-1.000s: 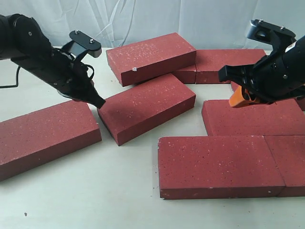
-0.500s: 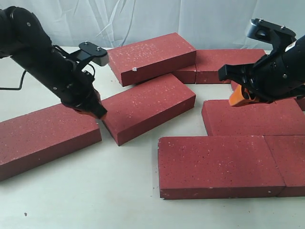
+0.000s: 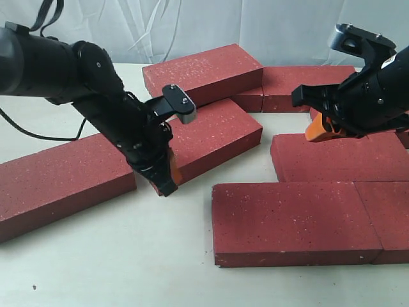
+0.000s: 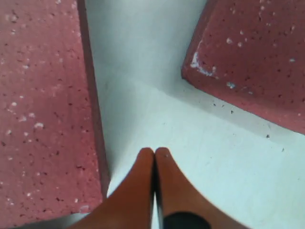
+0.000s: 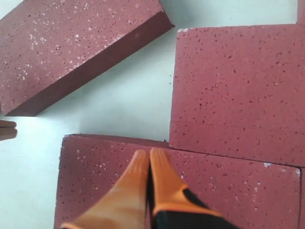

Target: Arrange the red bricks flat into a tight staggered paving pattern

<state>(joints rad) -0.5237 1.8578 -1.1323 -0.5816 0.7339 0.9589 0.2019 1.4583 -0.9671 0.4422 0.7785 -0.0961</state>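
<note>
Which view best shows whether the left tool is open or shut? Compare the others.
The left wrist view: the left tool shows orange fingers pressed together above the table, between two red bricks. The exterior view shows it side-on, gap hidden. The right wrist view catches only its tips.

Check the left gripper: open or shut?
Shut. The left gripper shows both orange fingertips pressed together, nothing between them.

left end effector point(image 3: 167, 186) moved, now beside angled brick point(image 3: 217, 131)

Dark-red, pale-speckled bricks point(image 3: 294, 220), orange fingers point(image 4: 137, 187), cream table point(image 3: 128, 256)
</note>
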